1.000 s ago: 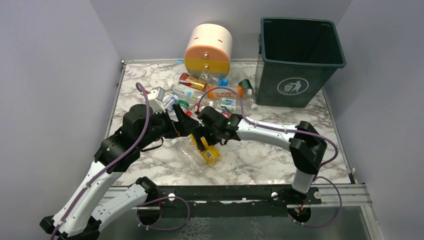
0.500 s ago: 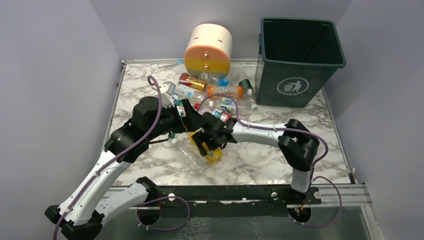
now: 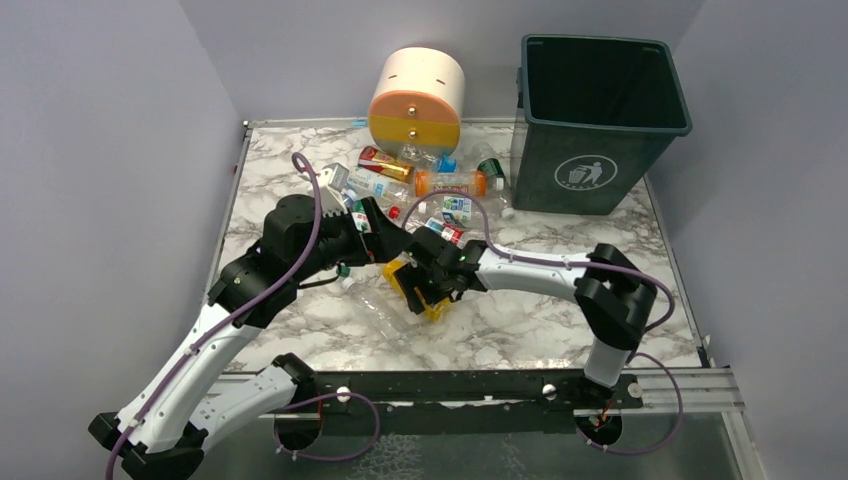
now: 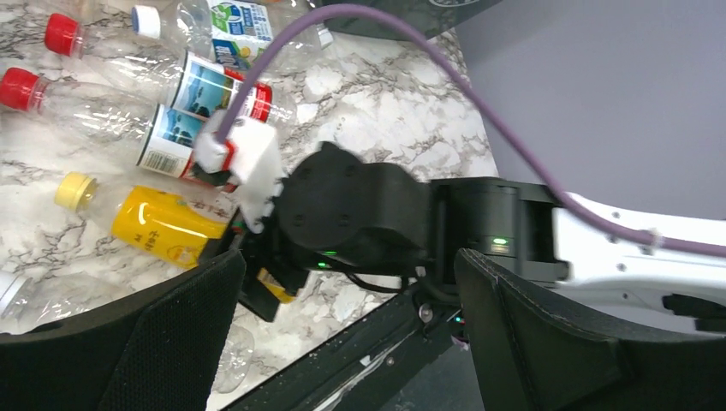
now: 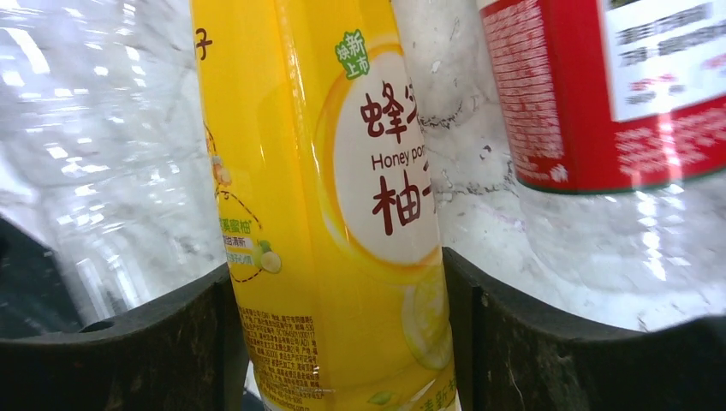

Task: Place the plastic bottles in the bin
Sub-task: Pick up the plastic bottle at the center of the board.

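CHANGE: right tool jaws narrowed within the last second, now pinching yellow-labelled plastic bottle | left tool spread, empty | JUDGEMENT: grasp made; carry to dark green square bin pending

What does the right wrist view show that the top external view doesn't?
Right wrist only: the yellow bottle with its Honey label, both fingers against its sides, and a red-labelled bottle beside it. Top external only: the bin, the round drawer unit, the left gripper open nearby, the other bottles. Both: the right gripper on the yellow bottle.
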`<act>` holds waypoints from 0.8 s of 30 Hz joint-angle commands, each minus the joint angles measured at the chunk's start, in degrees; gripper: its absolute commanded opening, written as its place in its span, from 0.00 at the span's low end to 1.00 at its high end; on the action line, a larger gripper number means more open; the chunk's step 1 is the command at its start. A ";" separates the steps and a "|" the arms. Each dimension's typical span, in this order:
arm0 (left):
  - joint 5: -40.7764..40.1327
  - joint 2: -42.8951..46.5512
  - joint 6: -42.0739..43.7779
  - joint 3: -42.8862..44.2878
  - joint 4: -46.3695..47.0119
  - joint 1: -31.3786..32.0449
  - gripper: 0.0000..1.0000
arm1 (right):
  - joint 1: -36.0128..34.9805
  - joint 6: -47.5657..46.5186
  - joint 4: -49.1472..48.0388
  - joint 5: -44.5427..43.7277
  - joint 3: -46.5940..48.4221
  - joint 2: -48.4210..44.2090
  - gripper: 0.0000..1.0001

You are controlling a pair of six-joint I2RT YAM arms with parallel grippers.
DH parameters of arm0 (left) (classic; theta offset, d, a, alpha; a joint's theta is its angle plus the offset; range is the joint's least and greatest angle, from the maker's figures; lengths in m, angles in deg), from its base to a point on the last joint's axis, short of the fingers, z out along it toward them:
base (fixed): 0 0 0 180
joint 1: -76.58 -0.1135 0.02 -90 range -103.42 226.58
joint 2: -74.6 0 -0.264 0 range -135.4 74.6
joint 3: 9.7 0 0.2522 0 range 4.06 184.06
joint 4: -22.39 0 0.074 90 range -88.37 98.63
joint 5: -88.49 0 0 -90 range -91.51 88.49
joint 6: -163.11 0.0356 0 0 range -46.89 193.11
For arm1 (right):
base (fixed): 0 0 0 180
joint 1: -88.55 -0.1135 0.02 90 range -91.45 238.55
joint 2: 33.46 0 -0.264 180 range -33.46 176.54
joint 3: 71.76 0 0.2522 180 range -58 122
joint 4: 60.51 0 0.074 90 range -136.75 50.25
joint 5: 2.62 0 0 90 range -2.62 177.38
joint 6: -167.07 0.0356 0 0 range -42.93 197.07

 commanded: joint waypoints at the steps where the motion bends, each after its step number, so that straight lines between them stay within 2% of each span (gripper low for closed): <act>1: -4.30 1.08 -0.24 -1.76 1.16 -0.12 0.99 | -0.14 -0.14 1.96 -2.35 0.69 -8.48 0.72; 24: -4.96 -1.18 -1.39 -3.31 2.84 -0.12 0.99 | -0.01 -0.67 15.75 -15.59 9.50 -25.80 0.73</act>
